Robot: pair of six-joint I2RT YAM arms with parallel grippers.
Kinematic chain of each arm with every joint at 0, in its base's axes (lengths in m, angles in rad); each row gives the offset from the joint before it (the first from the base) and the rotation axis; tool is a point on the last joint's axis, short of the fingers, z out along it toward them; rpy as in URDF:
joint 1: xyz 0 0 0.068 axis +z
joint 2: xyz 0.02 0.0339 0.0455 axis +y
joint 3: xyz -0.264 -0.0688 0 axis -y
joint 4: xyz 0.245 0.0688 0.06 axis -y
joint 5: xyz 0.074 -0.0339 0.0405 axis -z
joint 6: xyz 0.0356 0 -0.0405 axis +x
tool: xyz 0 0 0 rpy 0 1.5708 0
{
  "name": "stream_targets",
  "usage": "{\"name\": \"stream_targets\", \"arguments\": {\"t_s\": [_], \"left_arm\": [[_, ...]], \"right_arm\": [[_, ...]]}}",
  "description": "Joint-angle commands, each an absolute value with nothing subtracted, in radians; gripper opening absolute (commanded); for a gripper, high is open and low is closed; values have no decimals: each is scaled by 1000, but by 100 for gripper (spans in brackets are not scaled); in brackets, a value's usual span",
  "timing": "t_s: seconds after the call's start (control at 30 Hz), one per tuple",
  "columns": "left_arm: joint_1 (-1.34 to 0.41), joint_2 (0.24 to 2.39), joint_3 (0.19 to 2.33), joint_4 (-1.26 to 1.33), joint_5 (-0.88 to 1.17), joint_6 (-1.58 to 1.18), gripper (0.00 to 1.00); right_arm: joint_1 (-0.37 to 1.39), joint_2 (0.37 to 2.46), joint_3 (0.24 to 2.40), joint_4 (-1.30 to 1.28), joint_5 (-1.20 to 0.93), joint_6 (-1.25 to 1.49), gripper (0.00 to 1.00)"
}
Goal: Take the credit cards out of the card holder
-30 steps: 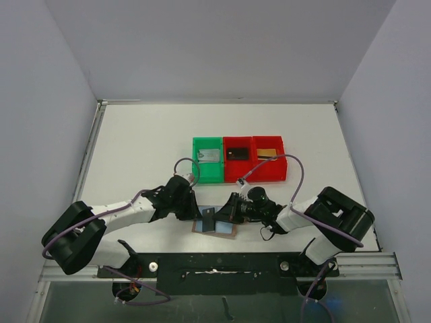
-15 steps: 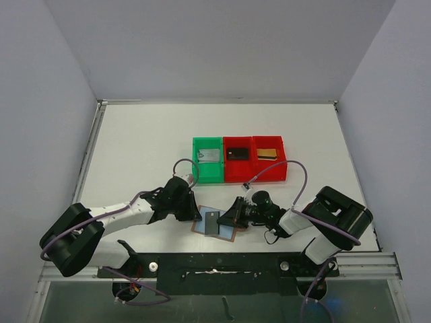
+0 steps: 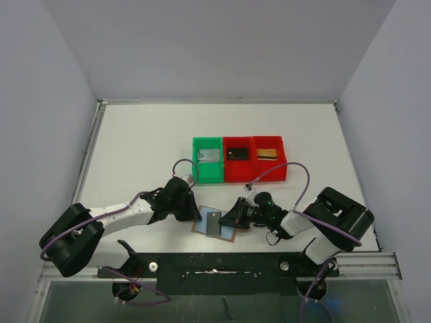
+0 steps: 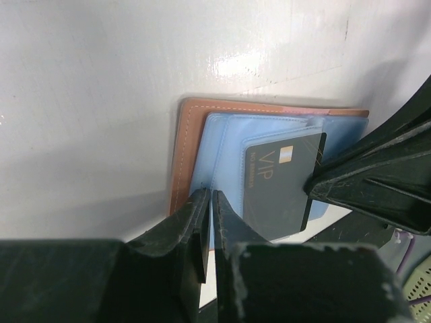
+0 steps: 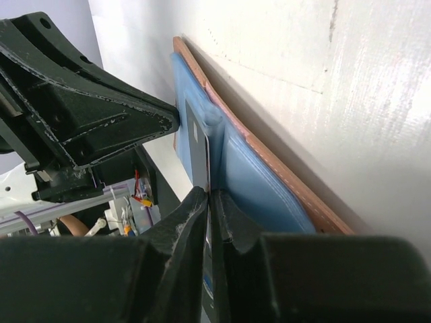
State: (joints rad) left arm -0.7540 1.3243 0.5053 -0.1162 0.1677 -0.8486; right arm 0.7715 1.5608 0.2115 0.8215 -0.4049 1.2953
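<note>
Card holder (image 4: 183, 155) lies open flat at bottom centre of the overhead view, between both wrists. One black VIP card (image 4: 279, 178) sits partly in its blue pocket.

Left gripper (image 4: 207, 225) is pinched shut on the holder's near edge, pinning it. Right gripper (image 5: 208, 205) is closed thin on the VIP card's outer edge.

Step, by my reading: drawing out the last card. Next move calls for the right gripper to let go and take a fresh grip.

Upper centre: green bin (image 3: 207, 173) holds a silver card (image 3: 209, 155). Red bins (image 3: 254, 173) hold a plain black card (image 3: 236, 153) and a gold card (image 3: 267, 153).
</note>
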Motion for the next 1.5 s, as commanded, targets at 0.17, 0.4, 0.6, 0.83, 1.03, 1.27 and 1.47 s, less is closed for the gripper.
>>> {"name": "stream_targets", "arguments": {"t_s": [0.17, 0.4, 0.6, 0.83, 1.03, 1.27, 1.47], "left_arm": [[-759, 1301, 512, -123, 135, -842, 6], [-759, 1282, 511, -135, 129, -842, 6], [-759, 1279, 511, -131, 142, -838, 5], [-766, 1278, 511, -124, 159, -835, 5], [-784, 1288, 511, -117, 180, -824, 9], [-795, 1301, 508, -113, 174, -829, 10], [-795, 1334, 516, -142, 149, -833, 10]], "right_arm": [[771, 1600, 225, 945, -460, 1305, 18], [770, 1610, 223, 951, -454, 1311, 23], [802, 1630, 275, 894, -430, 1313, 24], [838, 1658, 296, 842, -346, 1374, 26], [879, 1631, 328, 692, -250, 1381, 28], [882, 1598, 306, 784, -250, 1377, 12], [874, 1608, 281, 882, -304, 1386, 19]]}}
